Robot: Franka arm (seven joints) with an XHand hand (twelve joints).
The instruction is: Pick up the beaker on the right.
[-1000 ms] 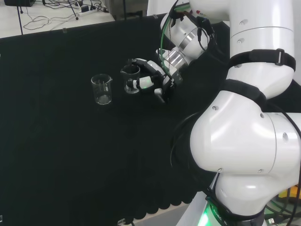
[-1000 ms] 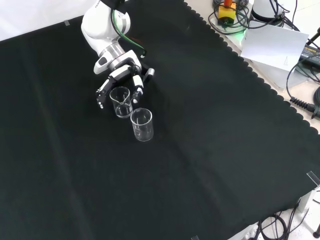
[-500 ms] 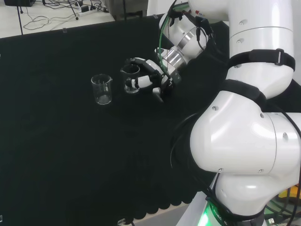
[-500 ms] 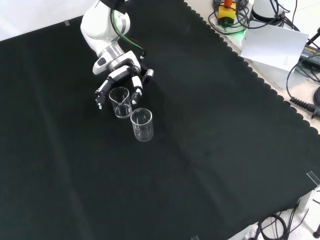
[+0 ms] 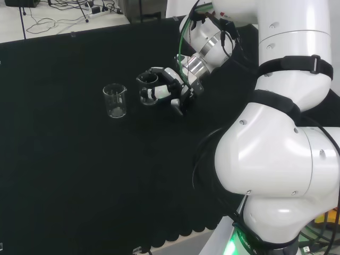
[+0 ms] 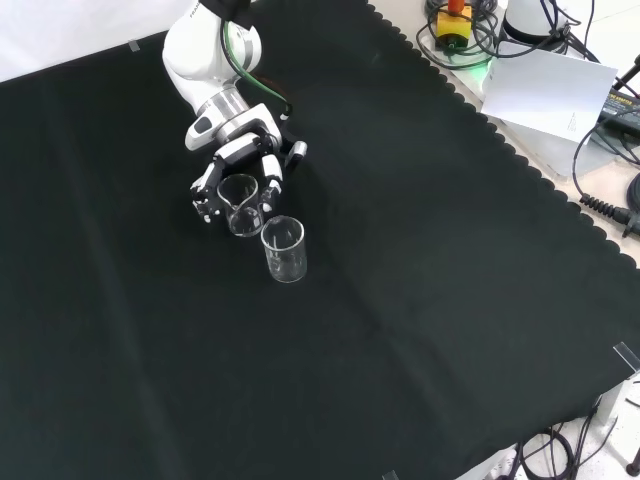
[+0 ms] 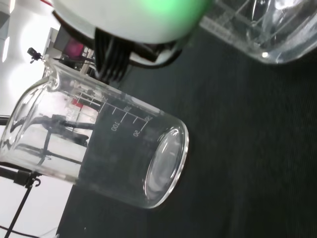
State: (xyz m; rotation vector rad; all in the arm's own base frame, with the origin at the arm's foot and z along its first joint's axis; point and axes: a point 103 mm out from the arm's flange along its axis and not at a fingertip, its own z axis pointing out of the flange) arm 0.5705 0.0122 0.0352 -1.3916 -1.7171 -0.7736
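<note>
Head view: hand closed round the right-hand beaker

Head view shows the hand (image 5: 172,90) with its black and white fingers (image 5: 154,93) curled round a clear beaker (image 5: 148,89), the right-hand one of two there. The glass stands upright between the fingers, with one above its rim on the far side and another across its near wall. Whether its base touches the black cloth of the counter (image 5: 79,175) cannot be told. A second beaker (image 5: 115,101) stands upright to the left of the fingers, apart from them.

Front view has the hand (image 6: 238,150) coming in from the top, its fingers (image 6: 205,196) on either side of the held beaker (image 6: 241,203). The second beaker (image 6: 284,248) stands just below and right of the fingertips, very near the held one; contact between the two glasses cannot be judged.

Wrist view brings the second beaker (image 7: 104,151) close: white graduation lines run up its wall, and the numeral 100 can be read beside one of them. Some of the other print there is too small to make out.
</note>
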